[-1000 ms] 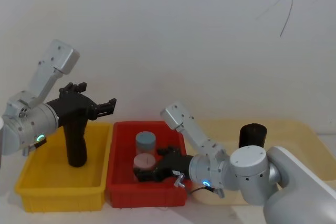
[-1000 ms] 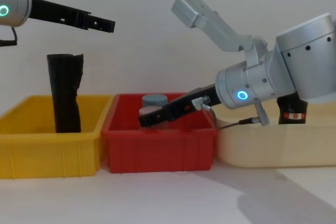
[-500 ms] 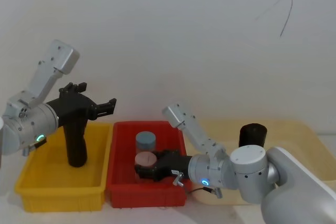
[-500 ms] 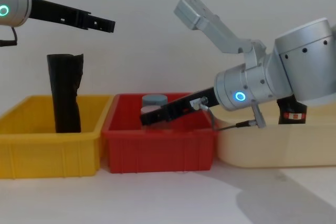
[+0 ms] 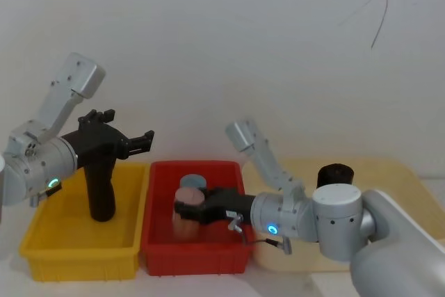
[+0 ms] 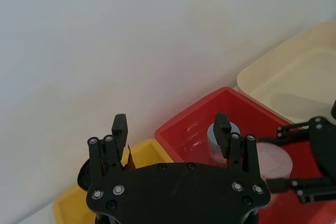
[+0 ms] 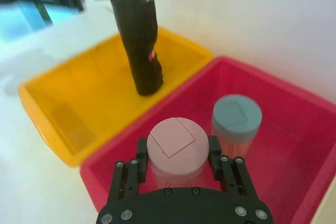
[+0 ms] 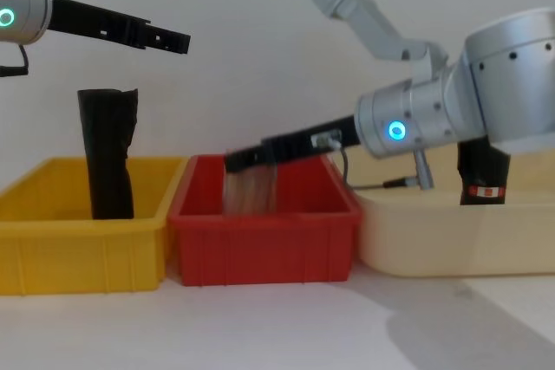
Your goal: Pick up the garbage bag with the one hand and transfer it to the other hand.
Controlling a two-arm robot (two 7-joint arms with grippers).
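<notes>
The garbage bag (image 8: 482,171), a black roll with a red-and-white band low on it, stands upright in the cream tray (image 8: 434,240) at the right, also seen from the head as garbage bag (image 5: 335,174). No gripper touches it. My right gripper (image 7: 177,148), on the blue-ringed arm, is shut on a pink-lidded jar (image 7: 175,142) over the red bin (image 8: 260,236). My left gripper (image 5: 128,129), on the teal-ringed arm, hangs open and empty above the yellow bin (image 5: 76,255).
A second black roll (image 8: 107,152) with a wavy top stands upright in the yellow bin. A blue-grey-lidded jar (image 7: 237,116) stands in the red bin beside the pink one. The three containers sit side by side, with a white wall close behind.
My right gripper has risen and swung left with the pink-lidded jar between its fingers, lifting it off the red bin's floor. The left arm and both black rolls have not moved.
</notes>
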